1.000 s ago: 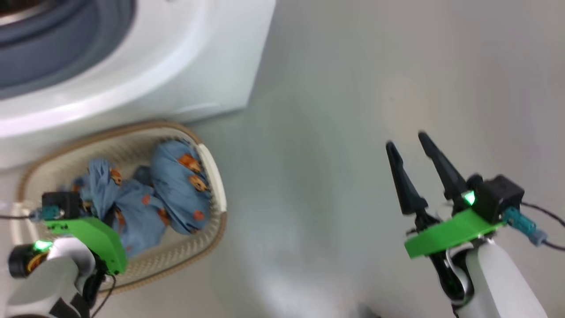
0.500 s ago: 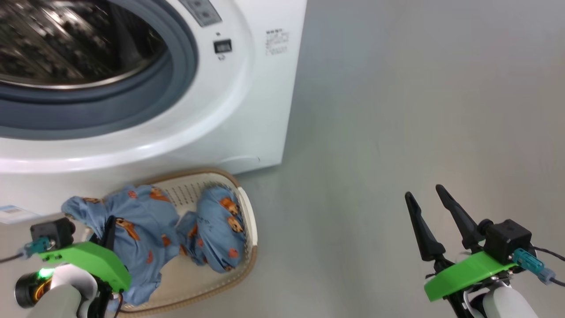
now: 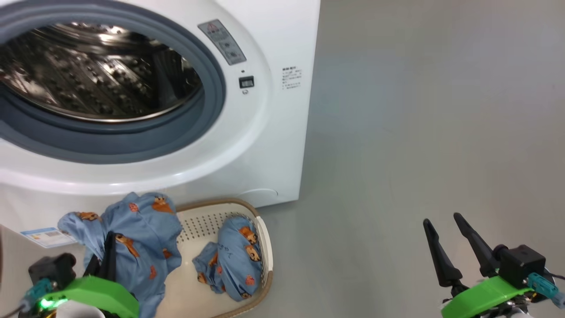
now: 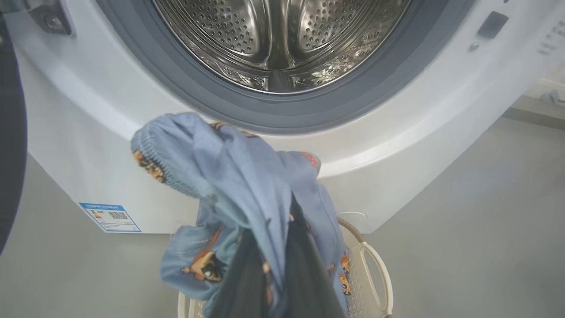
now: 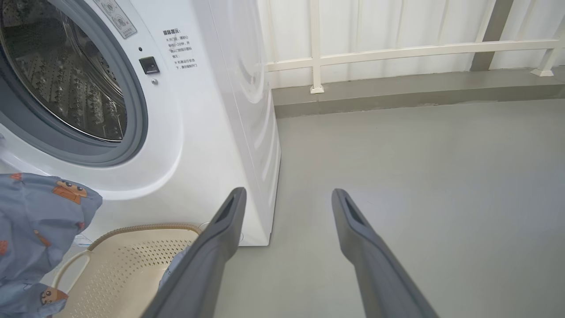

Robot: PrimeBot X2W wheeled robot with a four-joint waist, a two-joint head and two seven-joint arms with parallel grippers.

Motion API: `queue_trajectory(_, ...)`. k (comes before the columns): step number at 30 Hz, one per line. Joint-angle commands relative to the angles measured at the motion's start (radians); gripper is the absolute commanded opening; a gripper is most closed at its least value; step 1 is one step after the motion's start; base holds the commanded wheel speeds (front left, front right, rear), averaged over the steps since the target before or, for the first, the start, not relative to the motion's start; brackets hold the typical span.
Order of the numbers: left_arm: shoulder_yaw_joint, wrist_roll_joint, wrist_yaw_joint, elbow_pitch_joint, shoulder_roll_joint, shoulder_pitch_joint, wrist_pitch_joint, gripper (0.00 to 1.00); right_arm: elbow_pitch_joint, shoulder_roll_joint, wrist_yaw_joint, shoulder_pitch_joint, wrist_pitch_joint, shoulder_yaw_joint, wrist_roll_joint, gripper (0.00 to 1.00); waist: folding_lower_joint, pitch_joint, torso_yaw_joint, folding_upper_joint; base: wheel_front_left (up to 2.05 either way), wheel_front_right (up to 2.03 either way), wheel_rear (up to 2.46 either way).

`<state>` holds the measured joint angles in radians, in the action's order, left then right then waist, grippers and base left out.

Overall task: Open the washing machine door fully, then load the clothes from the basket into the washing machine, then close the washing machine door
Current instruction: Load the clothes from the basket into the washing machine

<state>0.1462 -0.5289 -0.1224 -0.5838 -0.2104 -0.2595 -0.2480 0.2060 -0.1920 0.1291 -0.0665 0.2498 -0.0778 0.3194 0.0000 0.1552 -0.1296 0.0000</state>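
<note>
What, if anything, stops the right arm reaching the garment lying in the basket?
Likely nothing, so yes. The right tool is open over the floor beside the basket, and that garment lies uncovered against the rim nearest it. The left tool holds the other garment up, aside.

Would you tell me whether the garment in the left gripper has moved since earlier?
Yes: the garment has risen, its top now above the rim of the basket.

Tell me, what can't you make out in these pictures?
- Door: left wrist view, cut by the left edge; how wide it stands open is unclear.
- Left gripper tips: left wrist view, wrapped in the held garment.
- Blue label: head view, print too small to read.
- Second garment: right wrist view, mostly behind a finger of the right gripper.
</note>
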Motion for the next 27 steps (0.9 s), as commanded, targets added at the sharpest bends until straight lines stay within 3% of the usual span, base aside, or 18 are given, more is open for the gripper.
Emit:
queue_trajectory(1,-0.059,0.03,0.0,0.054,-0.016,0.012,-0.014,0.0,-0.02,-0.02,0.002,0.011,0.012,-0.011,0.012,1.0,0.0,-0.029,0.017,0.0,0.0,0.0,0.0)
queue_trajectory(15,-0.237,0.193,-0.006,0.395,0.091,0.247,-0.014,0.0,-0.031,-0.037,0.002,0.072,0.012,0.041,0.014,1.0,0.0,-0.075,0.038,0.0,0.0,0.0,0.0)
queue_trajectory(27,-0.286,0.217,-0.007,0.506,0.148,0.31,-0.014,0.0,-0.044,-0.027,0.002,0.076,0.012,0.062,0.009,1.0,0.0,-0.05,0.037,0.0,0.0,0.0,0.0)
